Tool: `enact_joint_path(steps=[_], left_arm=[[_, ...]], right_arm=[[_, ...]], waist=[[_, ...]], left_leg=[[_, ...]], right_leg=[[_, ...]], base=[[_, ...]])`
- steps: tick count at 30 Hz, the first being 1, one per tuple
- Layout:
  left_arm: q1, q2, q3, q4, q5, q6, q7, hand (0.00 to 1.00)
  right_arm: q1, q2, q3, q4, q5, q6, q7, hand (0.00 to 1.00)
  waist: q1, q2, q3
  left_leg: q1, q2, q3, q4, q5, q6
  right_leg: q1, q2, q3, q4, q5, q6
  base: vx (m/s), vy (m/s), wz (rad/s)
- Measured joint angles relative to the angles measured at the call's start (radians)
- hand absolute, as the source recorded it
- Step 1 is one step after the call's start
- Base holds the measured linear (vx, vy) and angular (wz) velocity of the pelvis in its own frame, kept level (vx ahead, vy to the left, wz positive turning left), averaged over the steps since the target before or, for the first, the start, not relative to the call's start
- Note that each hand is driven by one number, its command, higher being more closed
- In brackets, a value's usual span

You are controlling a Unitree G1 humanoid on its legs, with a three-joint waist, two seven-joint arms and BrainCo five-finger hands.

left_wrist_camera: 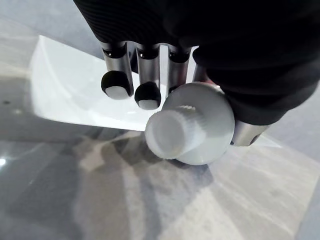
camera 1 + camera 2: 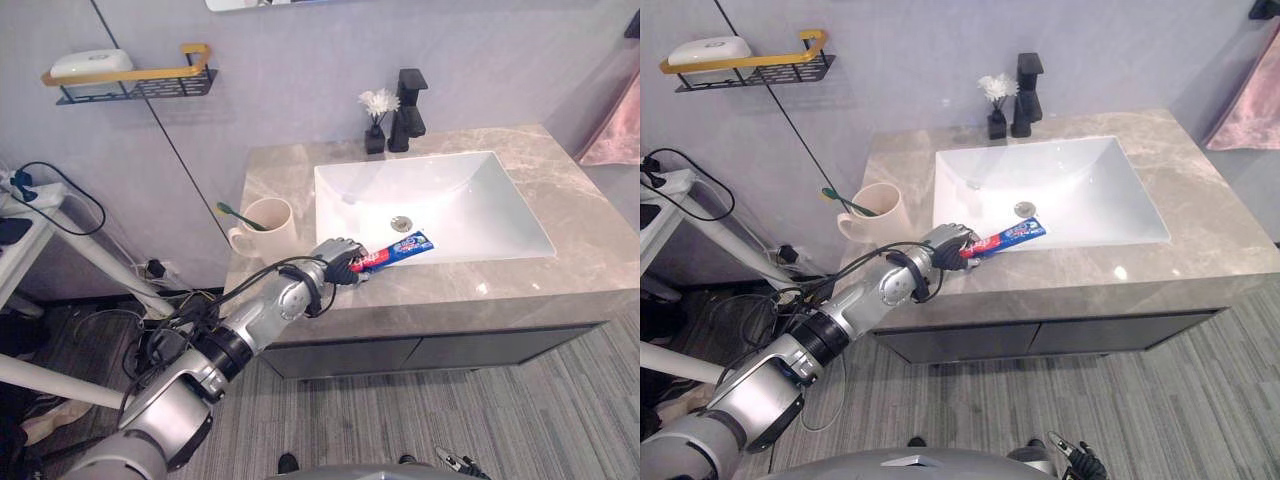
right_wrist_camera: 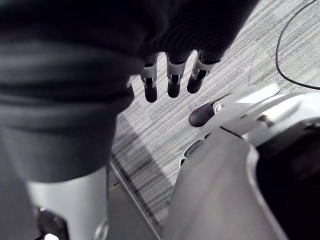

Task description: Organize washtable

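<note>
A red and blue toothpaste tube (image 2: 400,249) lies across the front rim of the white sink (image 2: 500,200), its far end over the basin. My left hand (image 2: 335,260) is shut on its cap end; in the left wrist view the fingers (image 1: 142,85) and thumb curl round the white cap (image 1: 190,125) just above the marble counter (image 2: 560,280). A cream mug (image 2: 265,228) with a green toothbrush (image 2: 238,215) in it stands on the counter to the left of the hand. My right hand (image 3: 172,80) hangs over the floor with its fingers straight.
A black faucet (image 2: 410,110) and a small black vase of white flowers (image 2: 376,120) stand behind the sink. A wall shelf (image 2: 130,85) at upper left carries a white soap dish (image 2: 92,63). A pink towel (image 2: 615,130) hangs at the right edge.
</note>
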Motion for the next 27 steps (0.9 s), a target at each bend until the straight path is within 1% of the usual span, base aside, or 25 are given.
enact_joint_path(steps=[2,4,6,7,8,9,10,11,12,13,15,16,17,19,20,21,22,23,24,26,27], left_arm=[[0.001,-0.002,-0.011,-0.035,0.0,0.001,-0.013,1.0],[0.004,-0.002,-0.012,-0.12,0.0,0.001,-0.019,1.0],[0.014,-0.009,0.008,-0.218,-0.001,-0.003,-0.018,1.0],[0.018,-0.011,0.017,-0.246,-0.001,-0.007,-0.016,1.0],[0.022,-0.015,0.03,-0.295,-0.001,-0.015,-0.013,1.0],[0.023,-0.024,0.042,-0.326,-0.001,-0.02,-0.012,1.0],[0.033,-0.043,0.065,-0.371,-0.001,-0.031,-0.007,1.0],[0.043,-0.047,0.078,-0.394,-0.001,-0.038,-0.003,1.0],[0.066,-0.065,0.094,-0.439,-0.001,-0.048,0.005,1.0],[0.085,-0.077,0.098,-0.484,-0.001,-0.056,0.007,1.0],[0.103,-0.087,0.099,-0.524,-0.003,-0.074,0.008,1.0],[0.112,-0.089,0.099,-0.546,-0.005,-0.083,0.008,1.0],[0.128,-0.092,0.099,-0.583,-0.015,-0.092,0.008,1.0],[0.132,-0.095,0.099,-0.602,-0.024,-0.1,0.008,1.0],[0.132,-0.095,0.099,-0.62,-0.035,-0.1,0.008,1.0],[0.132,-0.098,0.099,-0.635,-0.048,-0.102,0.011,1.0],[0.132,-0.1,0.099,-0.641,-0.051,-0.103,0.012,1.0],[0.132,-0.104,0.099,-0.649,-0.058,-0.107,0.017,1.0],[0.132,-0.107,0.099,-0.65,-0.061,-0.108,0.027,1.0],[0.132,-0.106,0.1,-0.649,-0.061,-0.106,0.035,1.0],[0.132,-0.103,0.1,-0.649,-0.061,-0.103,0.04,1.0]], right_arm=[[0.022,0.001,-0.013,-0.052,0.052,-0.006,0.001,0.0],[0.075,0.019,-0.061,-0.21,0.152,-0.012,0.0,0.0],[0.13,0.046,-0.111,-0.386,0.277,-0.037,0.014,0.0],[0.141,0.055,-0.131,-0.425,0.31,-0.048,0.019,0.0],[0.155,0.069,-0.179,-0.491,0.352,-0.067,0.024,0.0],[0.161,0.08,-0.213,-0.548,0.38,-0.071,0.022,0.0],[0.179,0.093,-0.235,-0.645,0.402,-0.084,0.022,0.0],[0.191,0.097,-0.236,-0.696,0.438,-0.093,0.027,0.0],[0.205,0.105,-0.235,-0.799,0.49,-0.105,0.039,0.0],[0.223,0.115,-0.233,-0.911,0.508,-0.118,0.046,0.0],[0.231,0.122,-0.216,-1.042,0.549,-0.137,0.066,0.0],[0.231,0.121,-0.194,-1.112,0.574,-0.153,0.085,0.0],[0.23,0.118,-0.134,-1.23,0.574,-0.174,0.111,0.0],[0.228,0.104,-0.043,-1.324,0.575,-0.19,0.128,0.0],[0.221,0.08,0.065,-1.387,0.599,-0.192,0.139,0.0],[0.209,0.051,0.175,-1.432,0.644,-0.19,0.16,0.0],[0.202,0.037,0.223,-1.449,0.659,-0.186,0.17,0.0],[0.176,0.013,0.319,-1.472,0.672,-0.165,0.181,0.0],[0.144,-0.004,0.385,-1.484,0.687,-0.139,0.19,0.0],[0.102,-0.028,0.435,-1.487,0.69,-0.122,0.199,0.0],[0.07,-0.048,0.455,-1.488,0.69,-0.109,0.199,0.0]], waist=[[0.0,0.0,-0.001],[-0.002,-0.001,-0.001],[-0.006,-0.008,-0.004],[-0.011,-0.011,-0.004],[-0.025,-0.017,-0.009],[-0.032,-0.02,-0.012],[-0.042,-0.022,-0.013],[-0.048,-0.022,-0.013],[-0.053,-0.022,-0.013],[-0.052,-0.021,-0.016],[-0.049,-0.02,-0.022],[-0.045,-0.02,-0.026],[-0.033,-0.018,-0.038],[-0.016,-0.017,-0.051],[-0.002,-0.016,-0.059],[0.005,-0.02,-0.063],[0.008,-0.017,-0.07],[0.022,-0.016,-0.076],[0.042,-0.02,-0.075],[0.062,-0.023,-0.076],[0.067,-0.024,-0.076]], left_leg=[[-0.002,0.001,0.016,0.0,-0.002,0.0],[-0.008,0.002,0.058,0.001,-0.005,0.0],[-0.002,0.003,0.103,0.001,-0.005,0.0],[0.002,0.003,0.115,0.001,-0.005,0.0],[0.006,0.004,0.129,0.001,-0.005,0.0],[0.009,0.005,0.14,0.001,-0.005,0.0],[0.014,0.007,0.156,0.001,-0.008,-0.002],[0.018,0.009,0.16,0.001,-0.013,-0.002],[0.027,0.013,0.171,0.001,-0.019,-0.003],[0.028,0.017,0.175,0.001,-0.028,-0.003],[0.025,0.017,0.174,0.0,-0.032,-0.005],[0.025,0.017,0.174,0.0,-0.035,-0.009],[0.021,0.017,0.172,-0.003,-0.034,-0.01],[0.021,0.017,0.166,-0.006,-0.032,-0.008],[0.017,0.016,0.153,-0.004,-0.024,-0.002],[0.007,0.014,0.133,-0.002,-0.016,0.002],[0.0,0.013,0.118,0.0,-0.012,0.001],[-0.011,0.012,0.098,0.0,-0.005,0.003],[-0.016,0.012,0.082,0.001,0.003,0.004],[-0.017,0.012,0.063,0.001,0.006,0.005],[-0.016,0.01,0.047,0.001,0.008,0.007]], right_leg=[[-0.017,-0.001,0.024,0.007,0.001,0.0],[-0.055,-0.002,0.073,0.026,0.003,0.002],[-0.087,-0.004,0.124,0.044,0.004,0.003],[-0.091,-0.004,0.133,0.046,0.005,0.004],[-0.101,-0.003,0.154,0.054,0.005,0.005],[-0.11,-0.002,0.164,0.062,0.005,0.005],[-0.118,0.002,0.181,0.068,0.005,0.006],[-0.118,0.005,0.185,0.069,0.006,0.006],[-0.118,0.011,0.197,0.074,0.006,0.007],[-0.119,0.016,0.204,0.075,0.007,0.008],[-0.119,0.016,0.204,0.075,0.008,0.011],[-0.12,0.015,0.204,0.075,0.008,0.012],[-0.124,0.015,0.203,0.075,0.007,0.014],[-0.126,0.015,0.199,0.076,0.006,0.014],[-0.125,0.013,0.187,0.079,0.008,0.012],[-0.123,0.011,0.168,0.083,0.009,0.012],[-0.123,0.01,0.158,0.084,0.008,0.012],[-0.122,0.01,0.141,0.085,0.008,0.011],[-0.116,0.009,0.123,0.085,0.008,0.011],[-0.104,0.009,0.105,0.084,0.008,0.011],[-0.092,0.007,0.089,0.084,0.008,0.011]], base=[[0.03,0.013,-0.28],[0.06,0.027,-0.55],[0.04,0.024,-0.63],[0.02,0.013,-0.56],[0.0,0.002,-0.41],[-0.01,0.005,-0.46],[-0.02,0.002,-0.34],[-0.04,0.008,-0.35],[-0.06,0.012,-0.26],[-0.06,0.012,-0.22],[-0.06,0.011,-0.06],[-0.07,0.009,0.0],[-0.06,0.003,0.02],[-0.03,-0.005,0.1],[0.0,-0.004,0.33],[0.0,-0.003,0.44],[0.0,-0.005,0.55],[0.0,-0.013,0.51],[-0.01,-0.016,0.46],[0.0,-0.009,0.35],[0.0,0.006,0.34]])
